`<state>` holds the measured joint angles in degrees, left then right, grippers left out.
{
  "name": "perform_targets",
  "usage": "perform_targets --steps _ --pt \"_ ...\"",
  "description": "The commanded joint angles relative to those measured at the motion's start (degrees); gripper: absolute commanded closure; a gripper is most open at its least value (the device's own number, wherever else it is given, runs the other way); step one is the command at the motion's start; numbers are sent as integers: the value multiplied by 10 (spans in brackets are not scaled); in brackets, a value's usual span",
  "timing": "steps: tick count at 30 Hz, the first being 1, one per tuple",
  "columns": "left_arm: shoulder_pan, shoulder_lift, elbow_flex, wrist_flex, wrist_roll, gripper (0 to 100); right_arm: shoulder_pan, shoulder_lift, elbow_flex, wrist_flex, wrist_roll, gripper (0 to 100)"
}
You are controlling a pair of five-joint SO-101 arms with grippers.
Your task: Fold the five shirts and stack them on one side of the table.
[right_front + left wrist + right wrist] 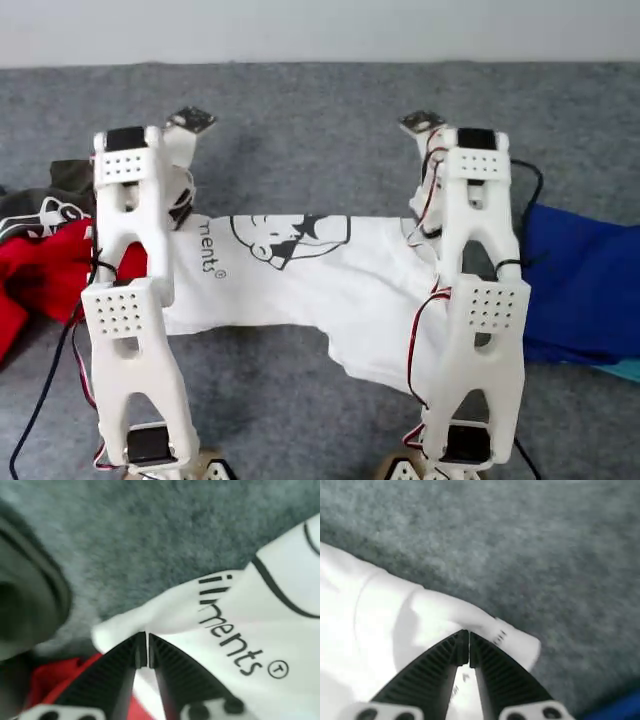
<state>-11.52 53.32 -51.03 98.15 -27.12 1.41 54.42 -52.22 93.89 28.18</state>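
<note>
Across the table [320, 100], the left gripper [142, 650] and right gripper [469, 645] each pinch the white shirt [330, 285], seemingly mid-fold; the red shirt [40, 268] and dark shirt [28, 205] lie heaped, unfolded.

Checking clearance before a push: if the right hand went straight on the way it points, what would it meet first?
The right hand is shut on the rolled edge of the white shirt, so cloth comes first; past it the line likely meets the grey carpet, depth being unclear.

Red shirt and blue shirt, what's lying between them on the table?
The white printed shirt, spread across the grey fuzzy table, seen in the high view.
</note>
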Motion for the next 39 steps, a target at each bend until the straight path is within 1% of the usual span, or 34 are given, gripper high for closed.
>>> perform_targets --steps 1,3,5,8,10,14,18,21,23,26,29,32,34,39 --pt "-5 -27 -51 25 4 985 -17 -9 -98 70 4 989" --pt "-4 -42 -48 25 3 985 -29 -9 -129 90 3 989" --pt "-3 -47 -46 25 3 985 -39 -9 -137 89 3 989" --pt "-3 -29 -35 16 2 985 -58 4 -130 87 4 989" --pt "-4 0 -31 7 2 985 -58 26 -125 78 5 989" --pt "-10 61 -35 -8 1 985 -18 78 -126 47 7 989" --pt "-39 82 -68 -6 3 985 23 100 -135 41 7 989" --pt "-53 76 -93 8 4 985 38 95 -152 52 7 989" --pt "-52 75 -125 26 4 985 36 95 -181 74 7 989" --pt "-49 46 -143 25 21 985 15 94 -229 92 4 989" --pt "-31 -9 -135 25 33 985 -14 61 -241 92 4 989" --pt "-16 -78 -91 25 33 985 -48 11 -212 92 4 989" --pt "-11 -128 -34 25 33 985 -67 -29 -171 92 3 989" --pt "18 -265 188 25 19 985 -106 -149 11 92 -44 987"
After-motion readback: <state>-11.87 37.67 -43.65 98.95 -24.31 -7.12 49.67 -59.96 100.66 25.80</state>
